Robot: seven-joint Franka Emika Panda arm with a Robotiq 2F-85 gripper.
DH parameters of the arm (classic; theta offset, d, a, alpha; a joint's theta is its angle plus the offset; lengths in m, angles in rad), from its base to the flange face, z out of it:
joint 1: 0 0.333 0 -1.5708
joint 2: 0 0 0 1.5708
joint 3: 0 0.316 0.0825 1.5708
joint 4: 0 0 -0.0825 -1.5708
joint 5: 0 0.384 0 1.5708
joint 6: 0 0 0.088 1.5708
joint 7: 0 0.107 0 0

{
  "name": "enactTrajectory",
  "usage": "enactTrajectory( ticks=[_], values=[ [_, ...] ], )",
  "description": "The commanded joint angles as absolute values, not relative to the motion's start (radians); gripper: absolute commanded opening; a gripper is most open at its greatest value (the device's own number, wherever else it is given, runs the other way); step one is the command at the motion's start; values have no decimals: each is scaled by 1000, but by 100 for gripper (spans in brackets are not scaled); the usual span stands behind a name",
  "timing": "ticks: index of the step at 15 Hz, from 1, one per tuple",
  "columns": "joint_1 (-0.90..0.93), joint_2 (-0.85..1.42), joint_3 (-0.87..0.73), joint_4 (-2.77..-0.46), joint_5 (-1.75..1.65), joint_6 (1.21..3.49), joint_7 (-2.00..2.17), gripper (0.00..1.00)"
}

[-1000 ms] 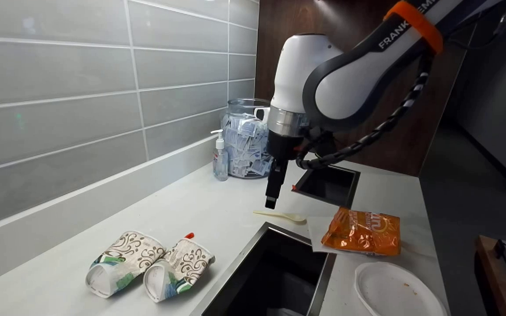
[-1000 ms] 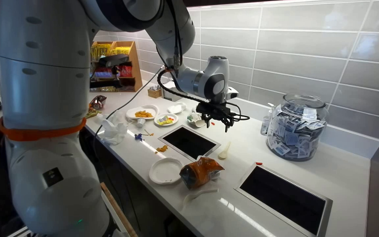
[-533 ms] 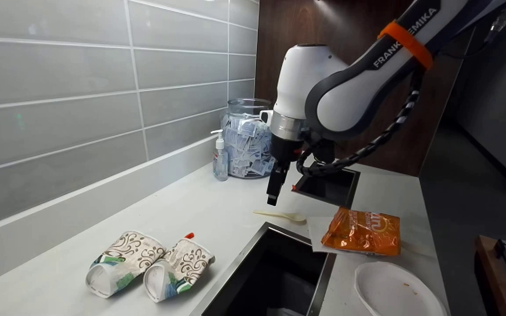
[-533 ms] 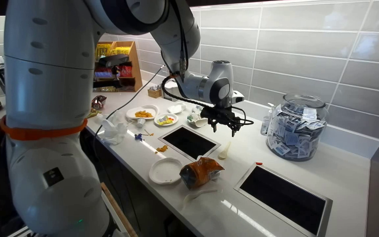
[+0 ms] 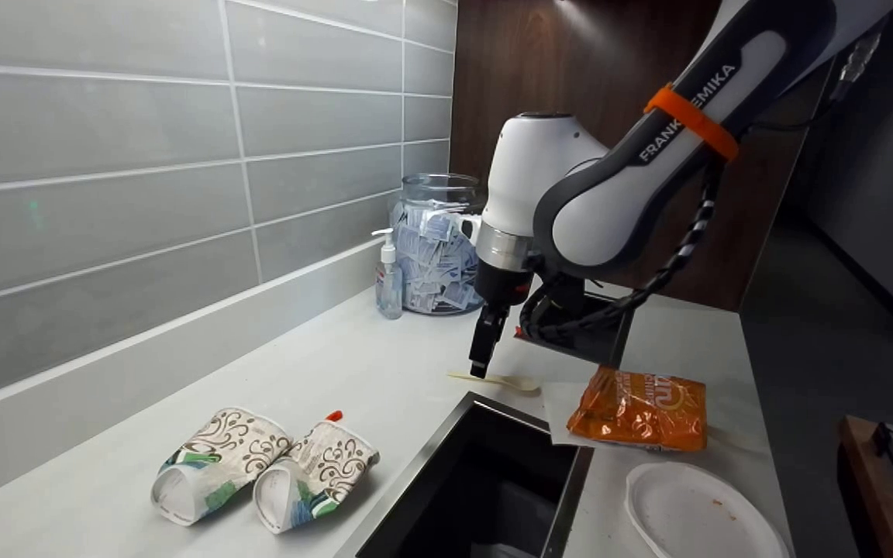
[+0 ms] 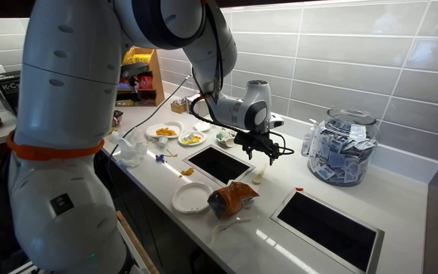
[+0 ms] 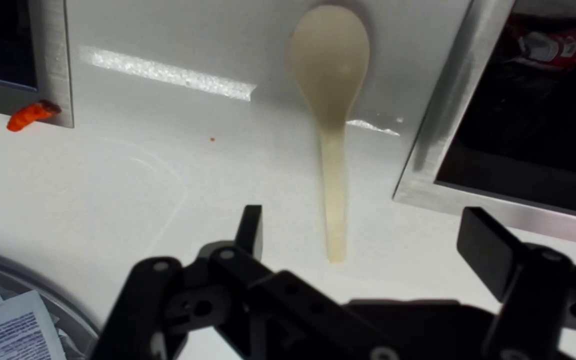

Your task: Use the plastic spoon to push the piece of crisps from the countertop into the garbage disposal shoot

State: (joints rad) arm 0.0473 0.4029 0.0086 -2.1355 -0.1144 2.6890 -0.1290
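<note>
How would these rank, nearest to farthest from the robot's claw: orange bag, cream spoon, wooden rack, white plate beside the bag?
In an exterior view, from the gripper:
1. Cream spoon: just below it.
2. Orange bag: beyond the spoon's bowl.
3. White plate: left of the bag.
4. Wooden rack: far back.

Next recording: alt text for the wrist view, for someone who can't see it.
A pale spoon lies on the counter, its handle end framed by the open hand. A dark metal-rimmed opening sits upper left, a red scrap overlapping its rim; a second opening sits upper right.
</note>
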Motion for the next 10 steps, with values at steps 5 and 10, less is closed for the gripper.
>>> enactTrajectory(
  ticks=[5,10],
  values=[
    [53,457,-9,-2104,-145,2716,-108,100],
    [58,476,-28,-2098,-163,2716,-98,100]
  ],
)
